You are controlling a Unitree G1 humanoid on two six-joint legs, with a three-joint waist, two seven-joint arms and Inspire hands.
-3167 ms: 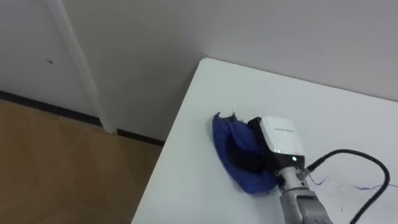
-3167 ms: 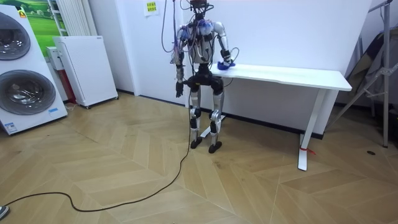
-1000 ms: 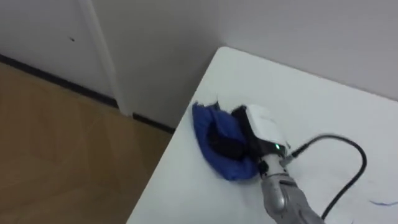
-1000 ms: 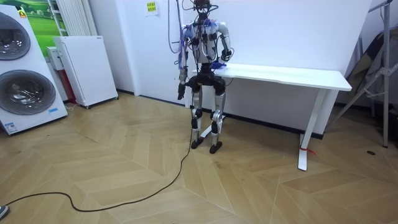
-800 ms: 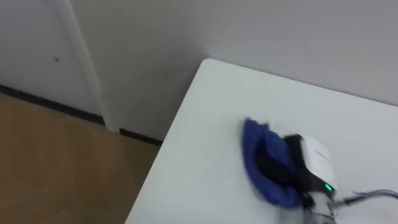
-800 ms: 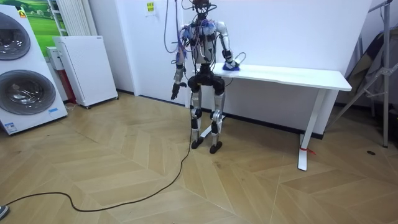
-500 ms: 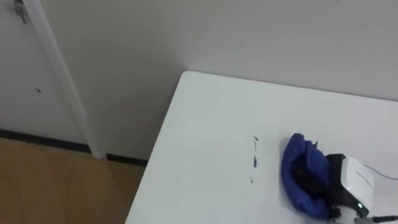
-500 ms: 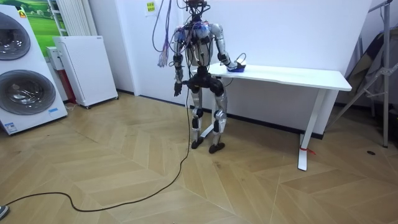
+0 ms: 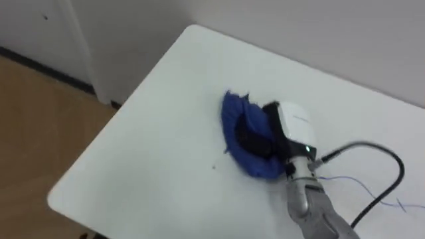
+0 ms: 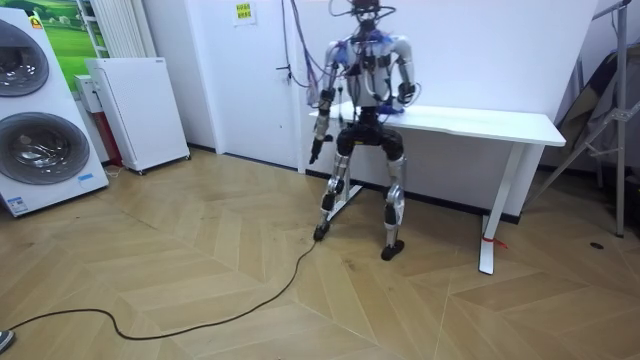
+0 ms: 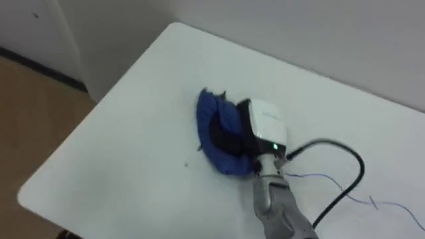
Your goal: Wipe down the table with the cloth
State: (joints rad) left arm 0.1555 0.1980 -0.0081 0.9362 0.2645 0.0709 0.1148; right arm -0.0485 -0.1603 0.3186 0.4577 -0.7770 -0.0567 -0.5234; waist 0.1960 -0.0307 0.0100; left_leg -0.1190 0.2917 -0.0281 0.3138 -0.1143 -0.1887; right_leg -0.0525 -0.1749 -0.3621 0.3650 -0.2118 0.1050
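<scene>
- Cloth first: the crumpled blue cloth [image 9: 240, 136] lies on the flat white table top [image 9: 153, 146]. It sits towards the left end, well in from the near edge, bunched in a crescent round the front of the robot's right hand [image 9: 287, 133].
- Expect it to be light, soft and limp. By my reading it will fold and ride up rather than slide as one sheet, and nothing about it looks fragile.
- On so smooth a top it will likely slip easily, so downward pressure matters more than a tight hold. Take it from above in the thick middle of the bundle, not at the loose left rim, which would only trail.
- The right hand lies on top of the cloth, back upward. Its forearm comes in from the lower right and points to the far left.
- You cannot tell whether that hand is closed on the cloth or pressing it flat, because the folds stand up around its front.
- Thin blue pen lines [image 9: 345, 180] run across the table just right of the wrist. A small dark speck [image 9: 214, 166] sits near the cloth on its near side. I judge both to be work not yet done.
- In the room view the robot stands at the table's end towards the room view's left, legs apart. Its left hand [image 10: 314, 152] hangs by its hip, clear of the table and too small to read.
</scene>
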